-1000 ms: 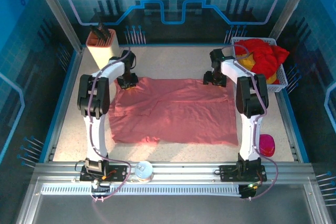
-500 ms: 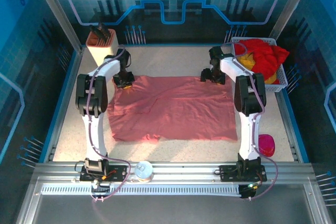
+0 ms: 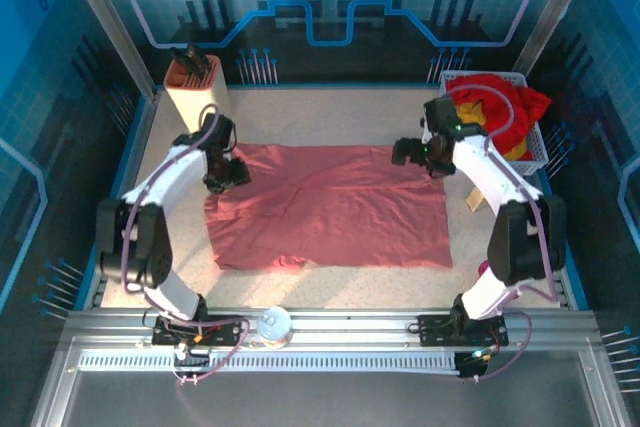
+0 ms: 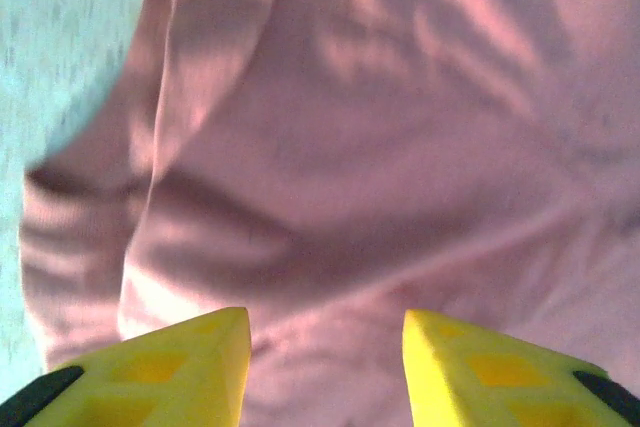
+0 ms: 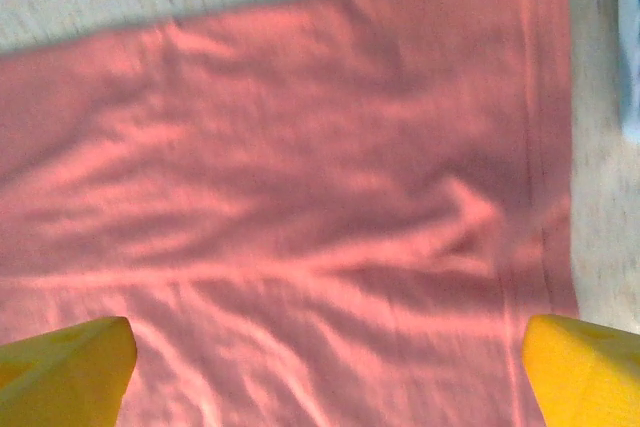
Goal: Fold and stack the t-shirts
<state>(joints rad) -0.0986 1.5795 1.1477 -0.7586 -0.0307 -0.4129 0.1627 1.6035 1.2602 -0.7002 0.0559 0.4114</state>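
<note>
A large salmon-pink t-shirt [image 3: 335, 212] lies spread flat in the middle of the table. My left gripper [image 3: 232, 177] hangs low over its far left corner, jaws apart; the yellow fingertips [image 4: 205, 347] frame wrinkled pink cloth [image 4: 340, 147] with nothing pinched between them. My right gripper [image 3: 405, 152] is over the far right corner and stands wide open [image 5: 328, 332] above the t-shirt [image 5: 300, 177], whose hem runs down the right side. Red and yellow t-shirts [image 3: 495, 107] are heaped in the basket at the back right.
The white mesh basket [image 3: 535, 152] stands at the back right corner. A tan holder with dark tools [image 3: 195, 87] is at the back left. A small round white object [image 3: 274, 324] rests on the front rail. Bare speckled tabletop [image 3: 320, 117] lies behind the shirt.
Both grippers have opened and let go of the shirt's far edge. Both arms swung outward, elbows toward the table's sides, and the left gripper moved a little nearer.
</note>
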